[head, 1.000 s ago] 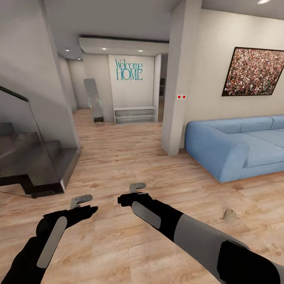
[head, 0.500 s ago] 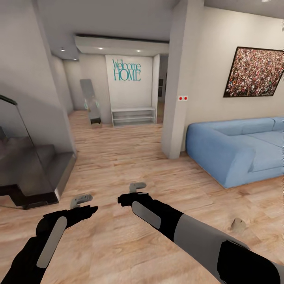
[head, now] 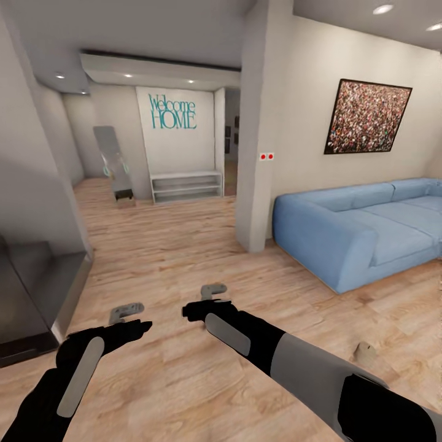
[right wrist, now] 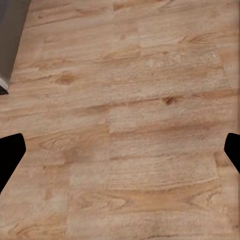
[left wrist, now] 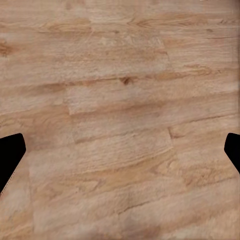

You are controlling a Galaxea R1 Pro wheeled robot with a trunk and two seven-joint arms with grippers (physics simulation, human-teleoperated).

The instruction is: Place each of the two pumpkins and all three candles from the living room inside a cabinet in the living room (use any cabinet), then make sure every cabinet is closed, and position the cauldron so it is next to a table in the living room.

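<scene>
Both hands empty, held low over the plank floor (head: 184,245) as the robot crosses the living room. Left hand (head: 126,311) and right hand (head: 212,291) ride side by side in front of the trunk, fingers pointing ahead; each wrist view shows the two dark fingertips at opposite frame edges w/ bare wood between them, so both are spread wide, gripping nothing. Judged a carry-nothing travel pose: arms tucked fwd and down, forearms angled inward, the right reaching a bit further out than the left, likely to keep them clear of furniture while the base moves.

One task item in sight: a small beige-grey stub, prob. a candle (head: 364,352), on the floor near the right forearm, well apart from either hand; too small to be sure. No pick-up under way yet, by the look of it.

Further out: blue sofa (head: 362,230) along the right wall under a framed speckled picture (head: 367,116), a grey pillar (head: 258,153) w/ two red dots, dark steps (head: 31,294) at left, and a far hallway w/ a "Welcome HOME" sign (head: 173,112) above a low white shelf (head: 186,186).
</scene>
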